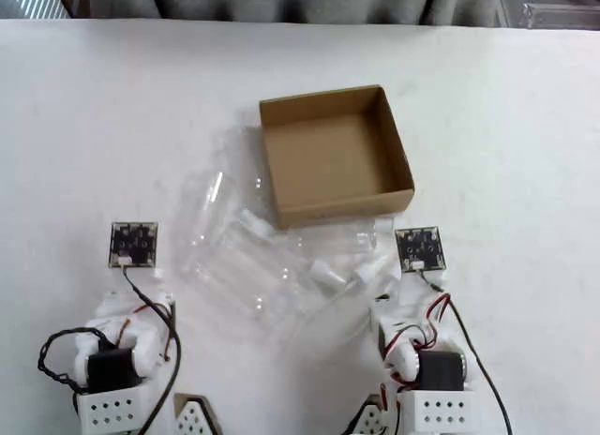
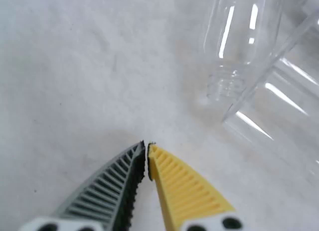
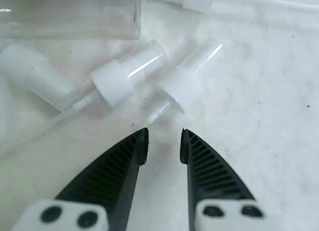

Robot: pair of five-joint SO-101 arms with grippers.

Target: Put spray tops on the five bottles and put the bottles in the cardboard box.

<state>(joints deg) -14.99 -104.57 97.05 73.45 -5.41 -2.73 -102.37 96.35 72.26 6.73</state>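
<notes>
**Bottles and tops loose on the table, near side of the box**

The box sits upright with its open side up, a little right of the table's middle and toward the far side. Just near and left of it the clear bottles lie on their sides in a loose heap, some touching or crossing one another. The white tops are scattered at the right end of that heap, just on the near side of the box's front wall.

The left gripper is down low over bare table at the near left, its grey and yellow fingertips pressed together with nothing between them. Just beyond and to its right lies one bottle, its bare threaded neck pointing toward the gripper, and a second bottle lies at an angle beside it.

The right gripper is at the near right, its black fingers a small way apart and holding nothing. Two tops lie side by side just past its tips, each with a thin tube trailing toward the gripper.
</notes>
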